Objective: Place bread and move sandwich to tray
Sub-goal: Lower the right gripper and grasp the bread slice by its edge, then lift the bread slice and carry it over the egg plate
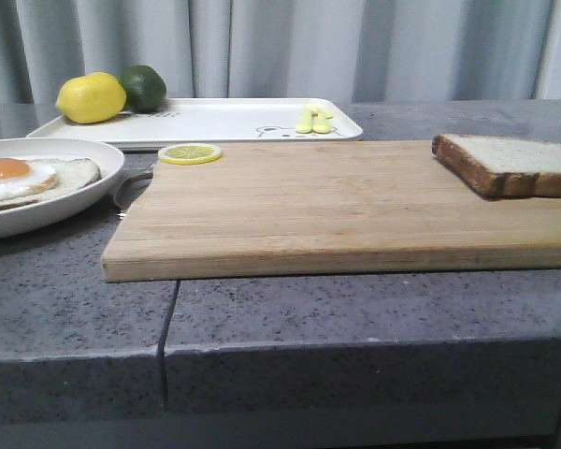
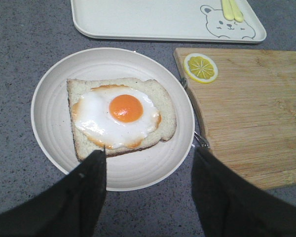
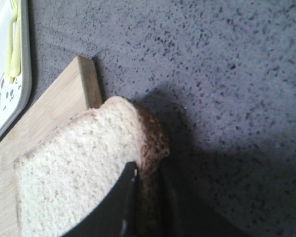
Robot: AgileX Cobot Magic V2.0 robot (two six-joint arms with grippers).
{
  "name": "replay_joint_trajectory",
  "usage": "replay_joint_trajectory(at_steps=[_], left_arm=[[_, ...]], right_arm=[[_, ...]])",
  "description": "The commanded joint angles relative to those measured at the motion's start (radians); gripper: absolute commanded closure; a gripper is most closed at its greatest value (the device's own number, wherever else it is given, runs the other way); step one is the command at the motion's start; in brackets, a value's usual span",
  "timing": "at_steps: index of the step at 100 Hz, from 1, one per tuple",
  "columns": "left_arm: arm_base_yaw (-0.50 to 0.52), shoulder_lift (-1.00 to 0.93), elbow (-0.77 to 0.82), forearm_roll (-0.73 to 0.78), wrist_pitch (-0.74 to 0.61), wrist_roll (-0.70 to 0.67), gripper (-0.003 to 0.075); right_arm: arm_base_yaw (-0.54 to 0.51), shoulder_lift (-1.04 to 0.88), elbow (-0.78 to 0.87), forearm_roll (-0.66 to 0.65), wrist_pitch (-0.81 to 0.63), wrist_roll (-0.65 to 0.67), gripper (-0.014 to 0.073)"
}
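Right pincer [image 3: 147,197] clenched on the bread [image 3: 74,168], one finger on the crumb, the other against the crust. Bread lies at the right end of the cutting board [image 1: 327,201], overhanging its edge. Left pincer [image 2: 149,190] released, hovering just near of the plate [image 2: 52,98]; open sandwich [image 2: 121,116] lies there, egg up. Tray [image 1: 224,120] far left, partly taken by lemon [image 1: 91,97] and avocado [image 1: 144,86].

Advice: lift bread clear of the board, keep it level, square it over the egg slice before letting go.

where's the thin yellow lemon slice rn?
Front view: the thin yellow lemon slice lies on the tan wooden cutting board's far-left corner, between the round white plate and the white tray.
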Motion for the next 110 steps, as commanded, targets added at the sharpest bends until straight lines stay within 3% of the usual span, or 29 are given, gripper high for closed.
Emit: replay_joint_trajectory(at_steps=[1,30,50,69,89,110], left_arm=[[-0.005,0.002,-0.036,-0.026,-0.053,0.000,0.0353],[-0.005,0.002,-0.036,-0.026,-0.053,0.000,0.0353],[-0.005,0.002,-0.036,-0.026,-0.053,0.000,0.0353],[-0.005,0.002,-0.036,-0.026,-0.053,0.000,0.0353],[-0.005,0.002,-0.036,-0.026,-0.053,0.000,0.0353],[-0.005,0.002,-0.036,-0.026,-0.053,0.000,0.0353]], right_arm=[[-0.004,-0.034,-0.023,0.023,0.077,-0.014,0.0655],[0.002,-0.127,-0.117,0.027,0.223,0.037,0.0655],[0.062,-0.217,-0.182,0.031,0.195,0.150,0.0655],[0.229,-0.264,-0.201,0.077,0.037,0.231,0.0655],[0.458,-0.265,-0.201,0.240,-0.161,0.226,0.0655],[0.658,-0.242,-0.209,0.330,-0.324,0.202,0.0655]])
